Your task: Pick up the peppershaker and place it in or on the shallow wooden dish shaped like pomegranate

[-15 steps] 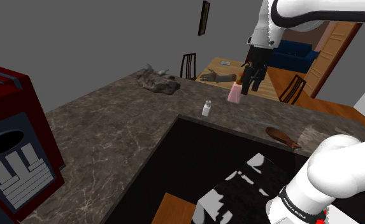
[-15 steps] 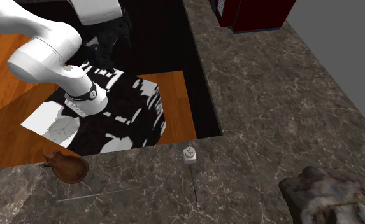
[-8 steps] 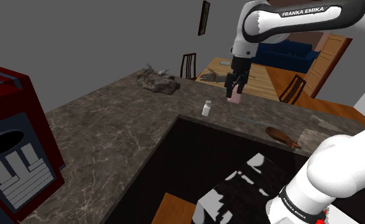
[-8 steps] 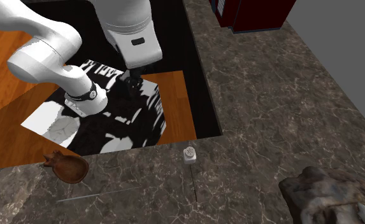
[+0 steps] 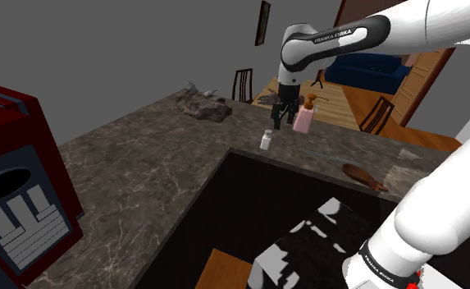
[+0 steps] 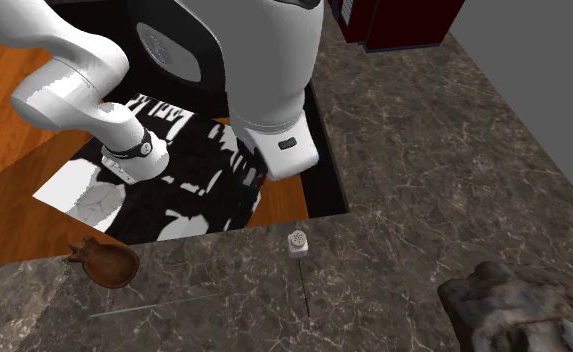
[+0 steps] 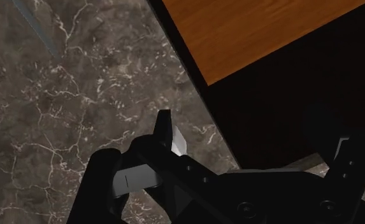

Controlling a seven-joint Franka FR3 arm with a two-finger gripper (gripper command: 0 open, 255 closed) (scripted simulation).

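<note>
Starting with the shoulder view, the black gripper (image 5: pixel 283 121) hangs up and to the right of one small white peppershaker (image 5: pixel 266 139) upright on the dark marbled desk (image 5: pixel 143 164); one shallow brown wooden dish (image 5: pixel 364 176) lies well apart. In the second exterior view a thick white arm link (image 6: pixel 269 90) hides what is above the peppershaker (image 6: pixel 297 243); the dish (image 6: pixel 106 264) sits toward that view's left. In the wrist view the fingers (image 7: pixel 165 129) stand spread, clasping nothing.

On my screens I count one white shaker (image 6: pixel 297 242), one brown wooden dish (image 6: pixel 106 264), one pink bottle (image 5: pixel 304 121), one grey rock pile (image 5: pixel 204 107), two dark chairs (image 5: pixel 242 84), one blue sofa (image 5: pixel 374 70), one red box (image 5: pixel 15 176) with a grey panel, one frame (image 5: pixel 262 22) on the wall and one arm (image 5: pixel 339 37)
</note>
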